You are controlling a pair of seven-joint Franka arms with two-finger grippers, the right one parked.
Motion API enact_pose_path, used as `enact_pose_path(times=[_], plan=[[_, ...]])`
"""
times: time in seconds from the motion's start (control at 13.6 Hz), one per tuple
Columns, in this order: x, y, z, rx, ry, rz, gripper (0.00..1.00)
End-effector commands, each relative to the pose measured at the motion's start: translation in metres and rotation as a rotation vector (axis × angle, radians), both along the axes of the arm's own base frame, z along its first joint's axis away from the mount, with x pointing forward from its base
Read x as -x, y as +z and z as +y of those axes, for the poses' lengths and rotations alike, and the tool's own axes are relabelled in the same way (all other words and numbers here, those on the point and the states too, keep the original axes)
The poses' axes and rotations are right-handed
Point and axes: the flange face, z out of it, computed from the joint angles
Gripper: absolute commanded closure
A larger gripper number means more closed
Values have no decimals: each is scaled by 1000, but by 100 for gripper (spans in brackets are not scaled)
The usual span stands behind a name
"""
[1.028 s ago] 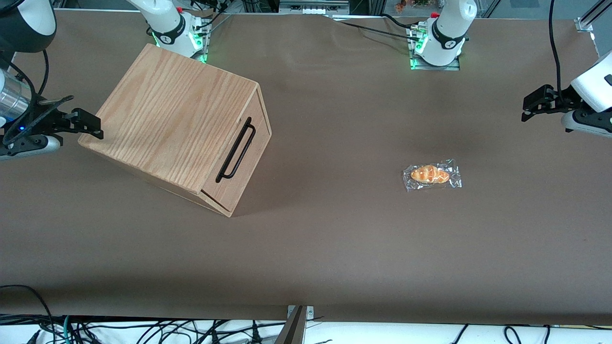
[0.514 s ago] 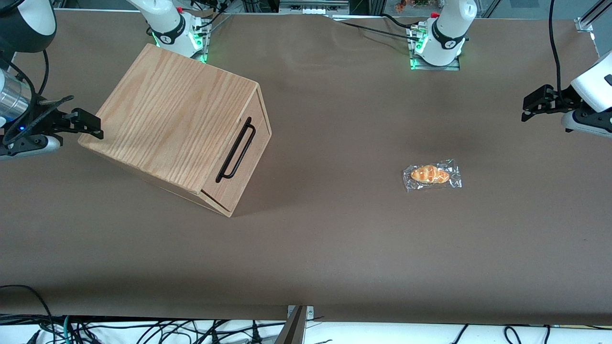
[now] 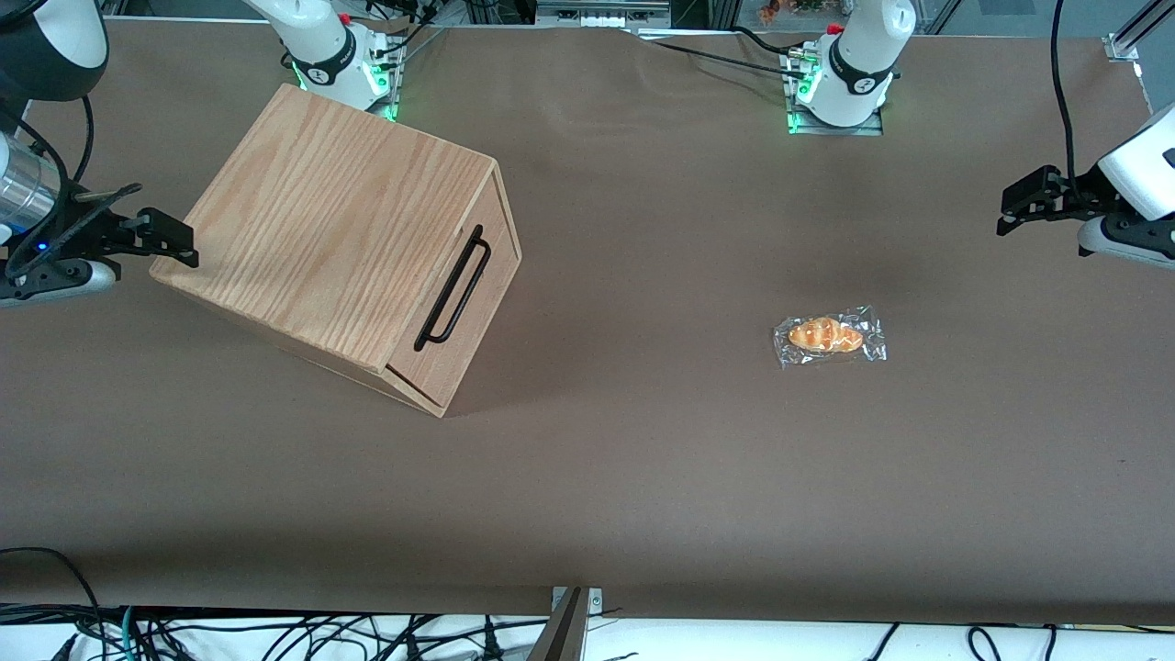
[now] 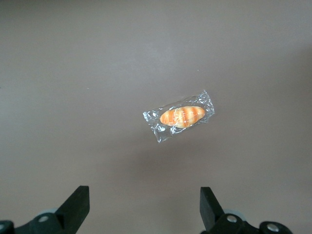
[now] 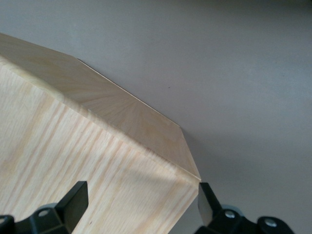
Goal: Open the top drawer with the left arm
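Observation:
The oak-grain cabinet (image 3: 335, 234) stands toward the parked arm's end of the table, turned at an angle. Its top drawer (image 3: 477, 294) is shut, with a long black bar handle (image 3: 453, 287) on its front. The left arm (image 3: 1134, 197) hovers at the working arm's end of the table, well away from the cabinet. Its black gripper (image 3: 1010, 213) is open and holds nothing. In the left wrist view the gripper (image 4: 145, 207) shows two black fingertips (image 4: 78, 204) spread wide above the bare table.
A wrapped bread roll (image 3: 829, 336) lies on the brown table between the cabinet and the left arm; it also shows as the wrapped roll (image 4: 181, 117) in the left wrist view. Two arm bases (image 3: 844, 83) stand at the table's edge farthest from the front camera.
The left arm's gripper has shifted very slightly toward the cabinet. Nothing else has moved.

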Motion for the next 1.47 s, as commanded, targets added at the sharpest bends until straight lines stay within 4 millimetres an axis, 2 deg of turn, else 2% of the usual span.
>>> enact_pose_path(times=[0.0, 0.15, 0.22, 0.44, 0.73, 0.95, 1.18, 1.4], plan=[[-7, -18, -1, 72, 0, 38, 0], [-13, -37, -10, 135, 4, 88, 0], [-16, -46, -21, 153, -9, 108, 0], [-28, -83, -67, 272, -45, 181, 0], [-29, -118, -178, 430, -67, 283, 0], [-32, -129, -269, 490, -36, 268, 0], [-15, -142, -369, 482, 38, 187, 0], [-7, -162, -439, 511, 130, 115, 0]])
